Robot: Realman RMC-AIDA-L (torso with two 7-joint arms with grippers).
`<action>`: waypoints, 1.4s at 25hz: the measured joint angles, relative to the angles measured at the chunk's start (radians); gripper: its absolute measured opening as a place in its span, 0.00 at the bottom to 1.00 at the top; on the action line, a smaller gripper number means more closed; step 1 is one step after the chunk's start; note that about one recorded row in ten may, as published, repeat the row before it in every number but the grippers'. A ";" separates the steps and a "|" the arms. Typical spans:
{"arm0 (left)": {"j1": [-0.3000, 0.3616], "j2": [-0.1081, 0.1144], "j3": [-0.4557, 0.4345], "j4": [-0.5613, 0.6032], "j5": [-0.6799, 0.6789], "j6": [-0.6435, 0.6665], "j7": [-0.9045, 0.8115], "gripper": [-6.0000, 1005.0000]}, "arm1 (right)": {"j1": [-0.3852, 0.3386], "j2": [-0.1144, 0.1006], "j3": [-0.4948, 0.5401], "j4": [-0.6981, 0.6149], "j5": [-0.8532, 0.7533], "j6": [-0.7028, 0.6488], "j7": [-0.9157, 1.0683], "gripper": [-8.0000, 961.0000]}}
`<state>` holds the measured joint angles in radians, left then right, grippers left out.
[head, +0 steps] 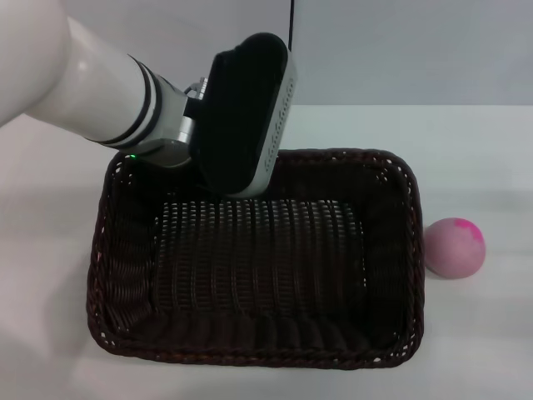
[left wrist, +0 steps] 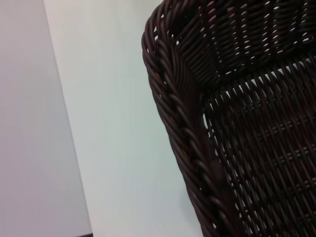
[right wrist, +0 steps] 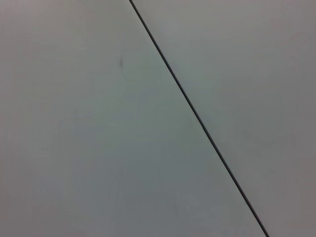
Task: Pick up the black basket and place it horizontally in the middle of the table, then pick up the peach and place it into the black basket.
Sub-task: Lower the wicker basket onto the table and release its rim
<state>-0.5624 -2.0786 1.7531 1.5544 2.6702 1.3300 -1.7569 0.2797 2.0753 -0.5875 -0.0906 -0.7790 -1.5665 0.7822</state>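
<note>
The black basket [head: 258, 258] lies tilted, far side up, on the white table [head: 50, 275], its long side running left to right, and it has nothing in it. My left gripper [head: 240, 179] holds up the basket's far rim near its middle, with its black housing covering the tip. The left wrist view shows a braided rim corner of the basket [left wrist: 187, 133] close up, with bare table [left wrist: 113, 123] beside it. The pale pink peach [head: 455, 247] sits on the table just off the basket's right side, apart from it. My right gripper is out of view.
The table's far edge [head: 433, 106] meets a grey wall behind the basket. The right wrist view shows only a plain grey surface crossed by a thin dark line [right wrist: 197, 116].
</note>
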 joint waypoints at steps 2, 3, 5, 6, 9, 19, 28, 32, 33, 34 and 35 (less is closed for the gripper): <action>0.003 0.000 0.006 -0.001 -0.005 -0.012 0.003 0.18 | 0.001 0.000 0.000 0.000 0.000 0.000 0.000 0.71; 0.005 0.000 0.007 0.001 -0.009 -0.016 0.003 0.18 | 0.001 0.001 0.000 0.000 0.000 0.001 0.000 0.71; 0.013 0.000 0.012 0.010 -0.018 -0.023 0.003 0.18 | 0.000 0.001 0.000 0.001 0.000 0.001 0.000 0.71; 0.016 0.000 0.015 0.013 -0.022 -0.025 0.003 0.18 | 0.000 0.002 0.000 0.002 0.000 0.002 0.000 0.71; 0.014 0.000 0.018 0.012 -0.026 -0.029 -0.001 0.19 | 0.000 0.002 0.000 0.005 0.000 0.006 0.000 0.71; 0.013 0.000 0.042 0.009 -0.016 -0.075 -0.075 0.22 | 0.005 0.002 0.000 0.011 0.000 0.009 0.000 0.71; 0.027 0.004 0.024 0.007 -0.001 -0.081 -0.088 0.43 | 0.009 0.000 0.000 0.011 0.000 0.012 0.000 0.70; 0.041 0.006 0.009 0.007 0.000 -0.088 -0.088 0.50 | 0.008 -0.002 0.000 0.008 0.000 0.012 0.000 0.70; 0.048 0.006 0.001 0.003 0.001 -0.094 -0.090 0.51 | 0.007 -0.003 0.000 0.005 -0.003 0.012 0.000 0.70; 0.051 0.006 -0.002 0.003 0.001 -0.100 -0.093 0.52 | 0.006 -0.004 0.000 0.001 -0.008 0.011 0.000 0.70; 0.056 0.007 -0.006 0.004 0.001 -0.108 -0.096 0.52 | 0.003 -0.004 0.000 -0.006 -0.018 0.010 0.000 0.70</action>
<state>-0.5066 -2.0720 1.7471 1.5584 2.6716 1.2221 -1.8531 0.2823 2.0711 -0.5875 -0.0966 -0.7970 -1.5564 0.7823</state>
